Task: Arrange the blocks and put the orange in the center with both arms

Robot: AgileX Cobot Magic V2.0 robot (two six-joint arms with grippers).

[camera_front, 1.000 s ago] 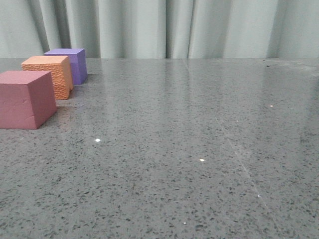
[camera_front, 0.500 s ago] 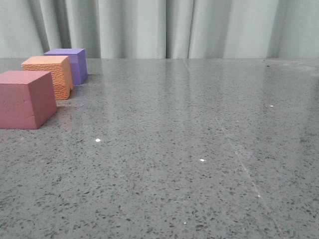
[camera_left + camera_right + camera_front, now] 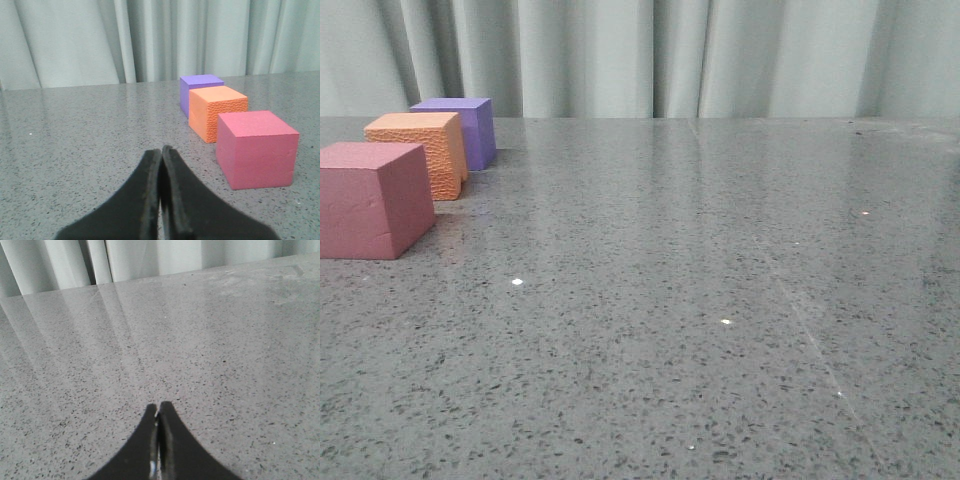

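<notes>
Pink-red foam is sitting nearest the camera at the far left of the front view: the pink-red cube (image 3: pixel 372 198) is resting on the speckled grey surface (image 3: pixel 700 300), partly cut by the frame's edge. Just behind it the orange cube (image 3: pixel 420 152), with its pebbled skin, is standing in the middle of the row, and the purple cube (image 3: pixel 460 127) is lying farthest back, near the pale curtain (image 3: pixel 670 55); the three are forming a line running away from the camera, close together, though whether they are touching cannot be told. Neither arm is showing in the front view. In the left wrist view the left claw (image 3: pixel 161 152) is showing its two dark fingers pressed together, gripping nothing, and hanging over bare surface; the orange cube (image 3: pixel 218 113) is sitting ahead of it and off to one side, well apart from the fingertips, between the purple cube (image 3: pixel 200 91) and the pink-red cube (image 3: pixel 256 149). Further right, the right claw (image 3: pixel 159 412) is likewise keeping its fingers together and empty, with no cube appearing in its view.
</notes>
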